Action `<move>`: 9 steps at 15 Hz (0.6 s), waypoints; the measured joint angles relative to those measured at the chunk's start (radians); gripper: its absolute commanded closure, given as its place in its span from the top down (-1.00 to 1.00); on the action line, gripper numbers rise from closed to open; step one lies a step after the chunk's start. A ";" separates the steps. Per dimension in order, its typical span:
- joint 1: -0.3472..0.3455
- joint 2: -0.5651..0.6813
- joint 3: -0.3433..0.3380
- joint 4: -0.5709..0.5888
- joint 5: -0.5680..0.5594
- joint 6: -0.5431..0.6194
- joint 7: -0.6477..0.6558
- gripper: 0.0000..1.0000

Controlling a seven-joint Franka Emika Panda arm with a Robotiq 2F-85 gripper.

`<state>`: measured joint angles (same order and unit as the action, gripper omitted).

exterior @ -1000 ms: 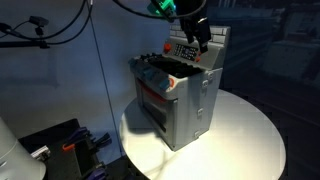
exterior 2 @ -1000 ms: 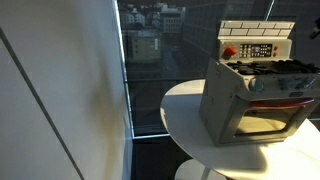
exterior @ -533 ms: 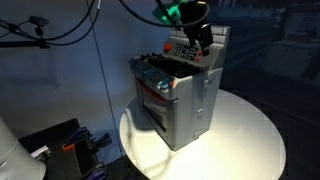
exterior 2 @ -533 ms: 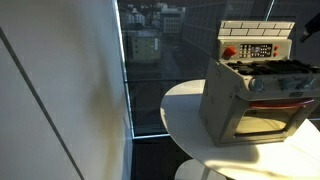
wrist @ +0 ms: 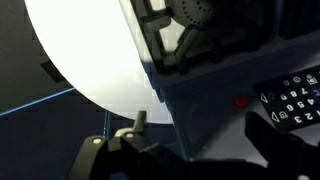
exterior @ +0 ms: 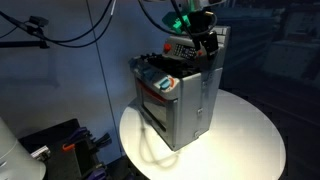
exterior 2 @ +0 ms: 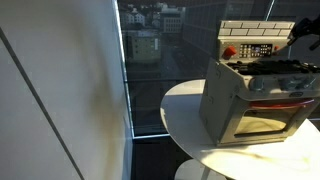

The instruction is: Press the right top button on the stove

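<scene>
In an exterior view, the stove stands on a round white table. Its oven door is shut, so what is inside cannot be seen. The gripper hangs at the top of the stove's back wall, near its right end. A green light glows on the arm just above it. It is too dark here to tell how the jaws stand.

In an exterior view, the stove is seen from the front. The oven door is shut and its window glows yellow, but nothing inside shows clearly. On the back wall sits a button panel with a red button at its left. The gripper comes in from the right edge, by the top right of the panel. Whether it touches cannot be told.

In the wrist view, the stove fills the right side and the white table the left. A black burner shows at the top. The red button and the panel's white keys are near the gripper. Its jaws are spread wide apart, with nothing between them.
</scene>
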<state>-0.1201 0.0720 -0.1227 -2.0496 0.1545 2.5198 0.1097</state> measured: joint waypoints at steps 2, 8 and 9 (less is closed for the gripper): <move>0.000 0.023 0.007 0.022 0.016 0.000 -0.001 1.00; 0.000 0.060 0.020 0.060 0.046 -0.009 -0.008 1.00; 0.000 0.063 0.021 0.064 0.051 -0.011 -0.011 1.00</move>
<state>-0.1199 0.1354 -0.1014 -1.9859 0.2051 2.5093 0.0986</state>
